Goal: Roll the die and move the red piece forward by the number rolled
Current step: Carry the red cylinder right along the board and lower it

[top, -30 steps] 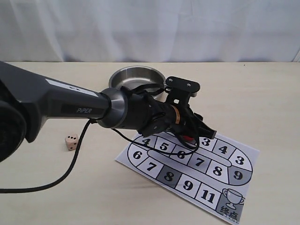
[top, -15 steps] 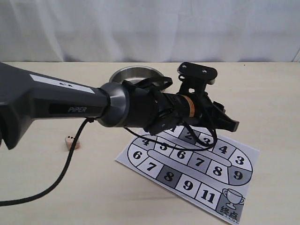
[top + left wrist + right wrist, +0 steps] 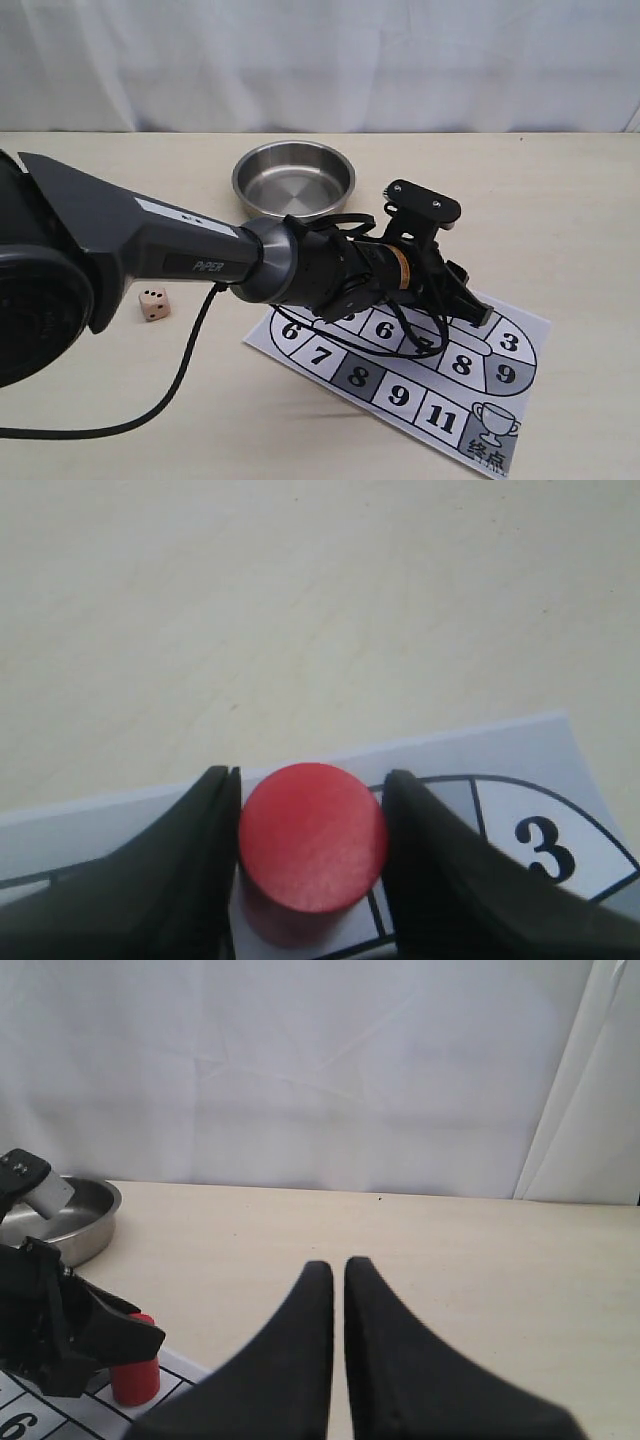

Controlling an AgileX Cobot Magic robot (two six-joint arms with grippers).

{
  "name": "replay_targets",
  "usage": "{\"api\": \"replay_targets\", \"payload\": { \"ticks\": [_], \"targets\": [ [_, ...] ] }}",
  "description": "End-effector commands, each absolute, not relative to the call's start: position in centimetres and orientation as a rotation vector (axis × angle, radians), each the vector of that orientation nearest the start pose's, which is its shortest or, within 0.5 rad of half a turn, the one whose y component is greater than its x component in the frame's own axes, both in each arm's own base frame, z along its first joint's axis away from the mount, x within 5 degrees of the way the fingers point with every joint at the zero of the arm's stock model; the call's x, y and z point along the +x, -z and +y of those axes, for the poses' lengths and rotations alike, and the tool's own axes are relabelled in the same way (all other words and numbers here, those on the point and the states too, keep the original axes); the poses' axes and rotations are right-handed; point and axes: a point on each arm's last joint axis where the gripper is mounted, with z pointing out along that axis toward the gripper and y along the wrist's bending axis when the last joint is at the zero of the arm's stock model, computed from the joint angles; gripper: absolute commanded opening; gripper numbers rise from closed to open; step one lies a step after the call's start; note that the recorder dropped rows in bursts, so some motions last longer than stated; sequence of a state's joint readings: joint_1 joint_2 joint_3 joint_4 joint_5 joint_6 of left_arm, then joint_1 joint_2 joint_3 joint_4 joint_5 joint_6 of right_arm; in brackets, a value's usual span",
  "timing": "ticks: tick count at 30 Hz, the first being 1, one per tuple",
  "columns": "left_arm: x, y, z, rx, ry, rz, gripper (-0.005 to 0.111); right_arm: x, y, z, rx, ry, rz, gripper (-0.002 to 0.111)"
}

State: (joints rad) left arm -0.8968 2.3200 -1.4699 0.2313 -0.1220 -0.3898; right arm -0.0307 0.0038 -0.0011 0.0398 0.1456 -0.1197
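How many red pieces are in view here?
1. The red piece is gripped by the left gripper, on or just above the board, near the square marked 3. The left arm covers part of the board, so another could be hidden.

On my feed, a round stainless steel bowl (image 3: 293, 178) sits near the far edge of the pale wooden worktop (image 3: 570, 210). Closer to the front edge lies a printed paper game board (image 3: 400, 392), skewed to the edges, its numbered squares looping round to a trophy square (image 3: 493, 425). A white curtain (image 3: 320, 60) hangs behind.
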Motion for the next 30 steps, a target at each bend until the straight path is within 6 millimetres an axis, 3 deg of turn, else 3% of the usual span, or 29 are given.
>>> {"api": "replay_targets", "payload": {
  "ticks": [1, 14, 16, 23, 26, 30],
  "targets": [
    [30.29, -8.21, -38.17, 0.86, 0.57, 2.161, 0.012, 5.63, -20.05, -0.14, -0.044, 0.084, 1.623, 0.004],
    [30.27, -8.41, -38.39, 0.942, 0.56, 2.09, 0.014, 5.63, -20.05, -0.14, -0.044, 0.084, 1.623, 0.004],
    [30.26, -8.42, -38.41, 0.949, 0.559, 2.084, 0.022, 5.63, -20.05, -0.14, -0.044, 0.084, 1.623, 0.004],
    [30.26, -8.46, -38.44, 0.958, 0.559, 2.074, 0.068, 5.63, -20.05, -0.14, -0.044, 0.084, 1.623, 0.004],
    [30.25, -8.58, -38.56, 0.97, 0.567, 2.05, 0.078, 5.63, -20.05, -0.14, -0.044, 0.084, 1.623, 0.004],
    [30.27, -8.79, -38.66, 0.966, 0.579, 2.035, 0.08, 5.63, -20.05, -0.14, -0.044, 0.084, 1.623, 0.004]
  ]
}}
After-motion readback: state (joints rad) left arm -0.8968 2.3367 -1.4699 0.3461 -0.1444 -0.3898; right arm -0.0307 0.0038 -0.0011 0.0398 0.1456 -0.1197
